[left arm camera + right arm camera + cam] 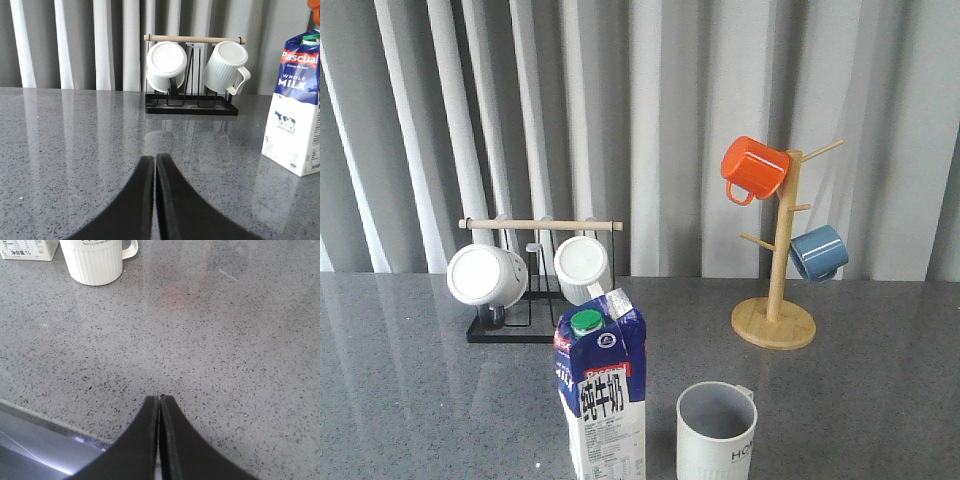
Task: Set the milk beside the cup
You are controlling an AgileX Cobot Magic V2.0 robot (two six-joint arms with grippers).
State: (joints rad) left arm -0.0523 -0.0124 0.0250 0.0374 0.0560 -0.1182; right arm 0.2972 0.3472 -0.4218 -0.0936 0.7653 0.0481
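While both pairs of my fingers are pressed together and hold nothing, my left gripper (pixel 155 165) and my right gripper (pixel 159 405) hang low over the grey tabletop (pixel 880 400). Near the front edge the milk (pixel 603 395) stands upright, just beside the cup (pixel 717 432), which sits to its right, apart from it. Behind them a black rack (pixel 520 325) holds two white mugs (pixel 487 274), and a wooden mug tree (pixel 776 300) stands further right.
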